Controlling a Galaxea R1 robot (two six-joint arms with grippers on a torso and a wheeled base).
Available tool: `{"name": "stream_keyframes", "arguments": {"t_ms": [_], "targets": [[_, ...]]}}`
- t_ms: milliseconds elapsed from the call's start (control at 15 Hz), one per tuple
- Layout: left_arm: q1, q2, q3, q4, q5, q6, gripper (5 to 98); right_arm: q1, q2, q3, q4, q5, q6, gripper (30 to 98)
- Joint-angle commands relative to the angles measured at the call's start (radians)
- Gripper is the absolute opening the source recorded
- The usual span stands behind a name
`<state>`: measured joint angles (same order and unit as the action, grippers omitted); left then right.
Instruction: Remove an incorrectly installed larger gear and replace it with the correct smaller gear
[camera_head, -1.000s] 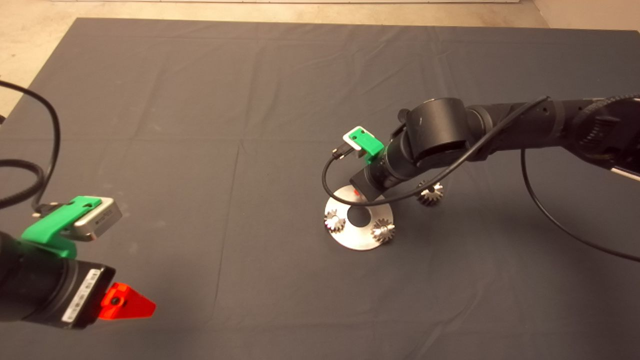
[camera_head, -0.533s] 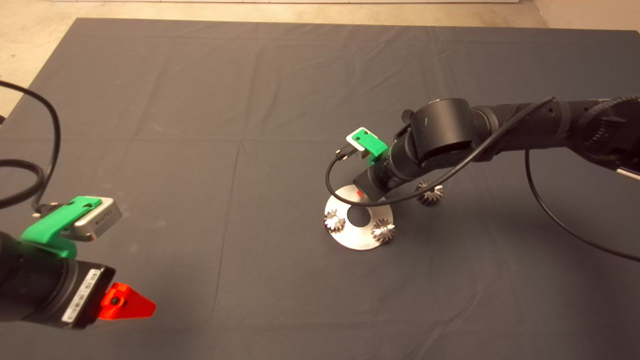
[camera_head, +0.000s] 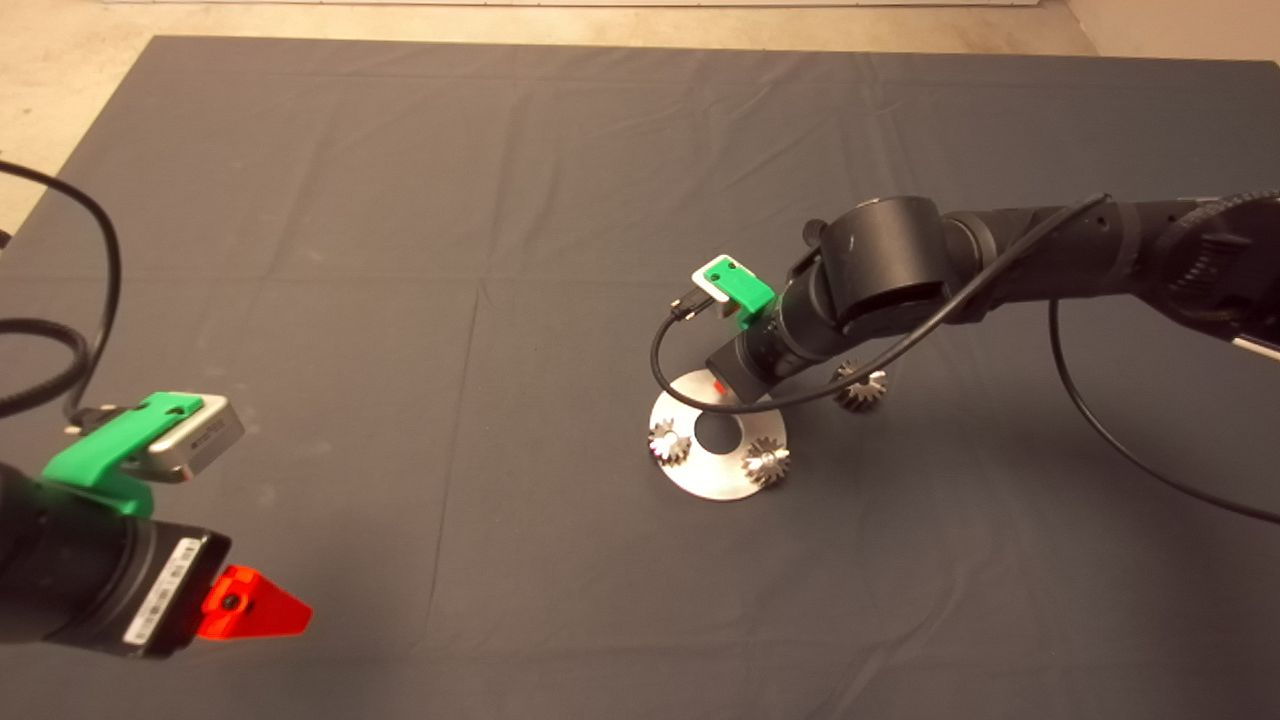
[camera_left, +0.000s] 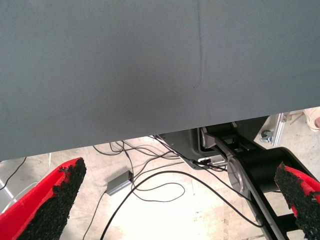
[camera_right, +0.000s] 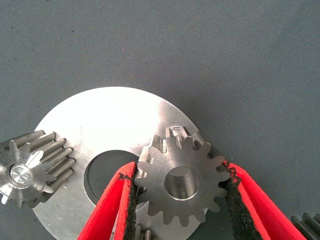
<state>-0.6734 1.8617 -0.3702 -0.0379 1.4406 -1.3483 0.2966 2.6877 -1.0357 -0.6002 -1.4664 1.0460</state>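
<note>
My right gripper (camera_right: 179, 172) is shut on the smaller gear (camera_right: 182, 182), a dull grey toothed gear with a round centre hole. It holds the gear just over the round silver plate (camera_right: 110, 115), close to a small pin (camera_right: 175, 134) on the plate. In the head view the right wrist hides this gear, and only a bit of red finger (camera_head: 714, 385) shows at the plate's (camera_head: 715, 482) far edge. The larger gear (camera_head: 861, 387) lies on the mat to the right of the plate. My left gripper (camera_head: 250, 605) waits open at the lower left.
Two small shiny gears (camera_head: 668, 442) (camera_head: 766, 460) stand on the plate either side of its centre hole (camera_head: 716, 431). A black cable (camera_head: 690, 385) loops from the right wrist over the plate. The left wrist view shows the mat's edge and floor cables.
The right arm has shifted slightly to the right and away over the plate, then stayed still. The left arm has not moved.
</note>
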Motion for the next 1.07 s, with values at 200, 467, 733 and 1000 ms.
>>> {"name": "stream_keyframes", "arguments": {"t_ms": [200,467,733,1000], "targets": [[-0.002,-0.002,0.016,-0.017,0.004,0.000,97.7,0.012,0.001,-0.021,0.005,0.008,0.002,39.4],[-0.002,-0.002,0.016,-0.017,0.004,0.001,97.7,0.012,0.001,-0.021,-0.007,0.008,0.003,39.4],[-0.002,-0.002,0.016,-0.017,0.004,0.001,97.7,0.006,0.002,-0.021,-0.018,0.008,0.003,39.4],[-0.002,0.000,0.016,-0.017,0.004,0.001,97.7,0.003,0.002,-0.023,-0.033,0.009,0.003,39.5]]}}
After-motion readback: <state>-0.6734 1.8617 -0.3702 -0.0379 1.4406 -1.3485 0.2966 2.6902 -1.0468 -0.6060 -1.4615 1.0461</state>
